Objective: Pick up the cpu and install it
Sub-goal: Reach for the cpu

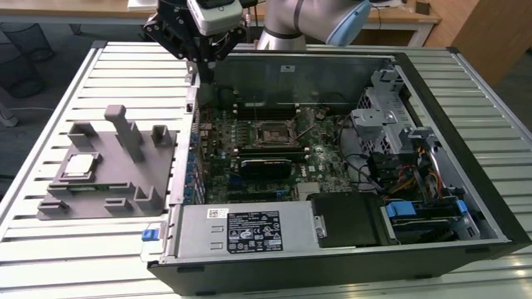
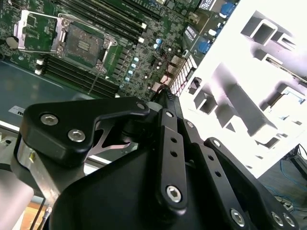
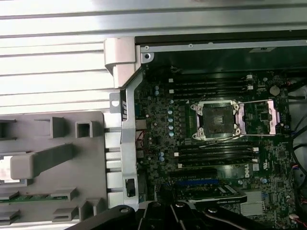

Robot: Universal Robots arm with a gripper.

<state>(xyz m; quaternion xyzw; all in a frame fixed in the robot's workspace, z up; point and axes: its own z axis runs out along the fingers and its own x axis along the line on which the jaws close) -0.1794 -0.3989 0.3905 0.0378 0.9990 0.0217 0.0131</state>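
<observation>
**CPU ON TRAY; GRIPPER SHUT, EMPTY, OVER CASE EDGE**

Cpu (image 1: pixel 80 165): flat, silvery face up, seated in a recess of grey tray (image 1: pixel 91 199) on slatted table (image 1: pixel 116 75). Well apart from gripper (image 1: pixel 204 75), at about 7:30 o'clock of it in the exterior view.

Gripper: jaws drawn together, nothing held. Hung above the case (image 1: pixel 474 156) wall nearest the tray.

Between gripper and cpu: tray posts (image 1: pixel 124 128), upright.

Socket (image 1: pixel 273 132): on board (image 1: pixel 218 149) inside case, at about 4 o'clock of gripper, uncovered.

Power supply (image 1: pixel 241 230) at 6 o'clock of socket; cables (image 1: pixel 399 177) at 3 o'clock.

In both wrist views: cover plate (image 3: pixel 261 117) (image 2: pixel 38 31) folded aside from socket, memory slots (image 3: pixel 211 86) (image 2: pixel 72 76) flanking it, finer than the exterior view gives.

In the second wrist view: tray washed out to white.

In the exterior view: whole tray and whole case together.
</observation>
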